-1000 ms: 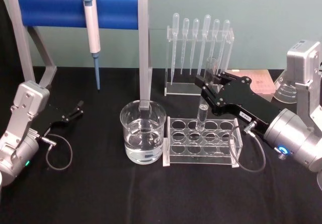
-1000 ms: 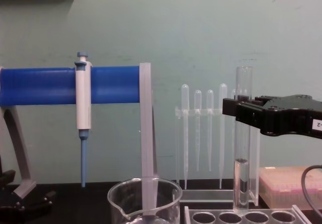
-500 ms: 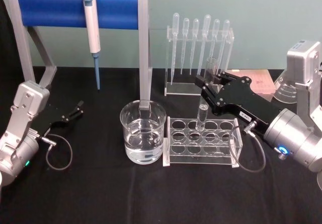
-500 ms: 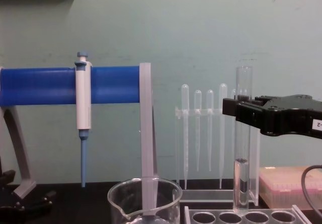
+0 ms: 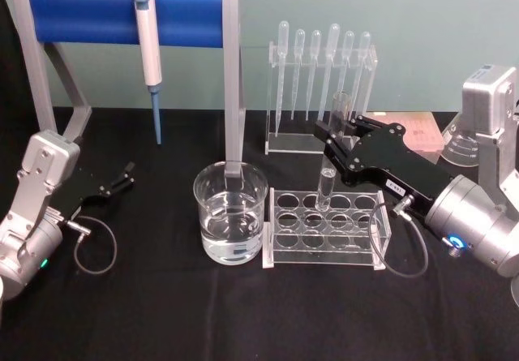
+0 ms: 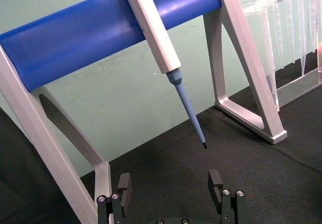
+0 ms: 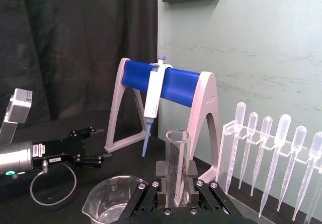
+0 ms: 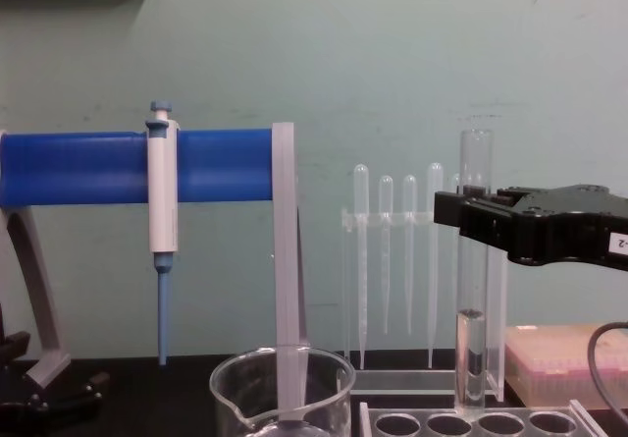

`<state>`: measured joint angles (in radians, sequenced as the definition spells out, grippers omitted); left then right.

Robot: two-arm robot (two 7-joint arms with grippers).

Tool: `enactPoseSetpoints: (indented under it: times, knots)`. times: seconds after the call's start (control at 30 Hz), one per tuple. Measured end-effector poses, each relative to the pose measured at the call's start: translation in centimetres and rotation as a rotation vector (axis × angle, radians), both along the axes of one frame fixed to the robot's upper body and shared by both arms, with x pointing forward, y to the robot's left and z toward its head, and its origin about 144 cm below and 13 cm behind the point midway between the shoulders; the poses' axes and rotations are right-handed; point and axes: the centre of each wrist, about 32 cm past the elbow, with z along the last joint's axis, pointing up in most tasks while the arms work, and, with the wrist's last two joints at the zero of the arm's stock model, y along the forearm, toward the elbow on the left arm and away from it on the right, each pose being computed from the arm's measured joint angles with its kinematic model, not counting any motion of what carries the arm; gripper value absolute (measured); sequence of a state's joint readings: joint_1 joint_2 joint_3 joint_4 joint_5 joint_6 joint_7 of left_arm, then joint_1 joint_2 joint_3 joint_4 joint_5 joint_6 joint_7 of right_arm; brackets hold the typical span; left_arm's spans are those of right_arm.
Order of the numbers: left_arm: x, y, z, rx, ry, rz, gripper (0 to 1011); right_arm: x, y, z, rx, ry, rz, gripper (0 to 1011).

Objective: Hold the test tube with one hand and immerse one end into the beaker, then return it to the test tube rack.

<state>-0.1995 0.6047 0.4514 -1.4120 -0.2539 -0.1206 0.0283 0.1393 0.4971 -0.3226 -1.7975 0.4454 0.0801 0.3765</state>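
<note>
Glass test tube [image 5: 326,184] clamped upright by right gripper [image 5: 335,134], rounded end down, open rim up, over far row of the rack [image 5: 280,251], right of beaker [image 5: 230,215], left gripper [image 5: 126,173] parked left, fingers apart.

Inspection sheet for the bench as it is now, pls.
Surface: black table; no spills seen.
Job's things: tube upright, some liquid inside, tip at a back-row hole of the rack, seating unclear; beaker part full, left of the rack.
Clutter: pipette on blue stand; droppers hanging at the back; flask and tip box at right.
Grippers: right gripper shut on tube; left gripper open, parked left.
Cables: left loop on the table; right loop beside the rack's end.
Surroundings: green wall, black curtain.
</note>
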Motion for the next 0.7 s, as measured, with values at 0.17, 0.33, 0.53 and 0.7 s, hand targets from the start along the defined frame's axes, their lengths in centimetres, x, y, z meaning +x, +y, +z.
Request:
enactPoseSetpoints:
  times: [0.17,0.33,0.53,0.7]
  knots:
    - [0.00,0.00,0.00,0.000,0.000,0.000,1000,0.00,0.00,0.00,0.000,0.000,0.000,238]
    - [0.00,0.00,0.00,0.000,0.000,0.000,1000,0.00,0.00,0.00,0.000,0.000,0.000,238]
    - [0.00,0.00,0.00,0.000,0.000,0.000,1000,0.00,0.00,0.00,0.000,0.000,0.000,238]
    - [0.00,0.00,0.00,0.000,0.000,0.000,1000,0.00,0.00,0.00,0.000,0.000,0.000,238]
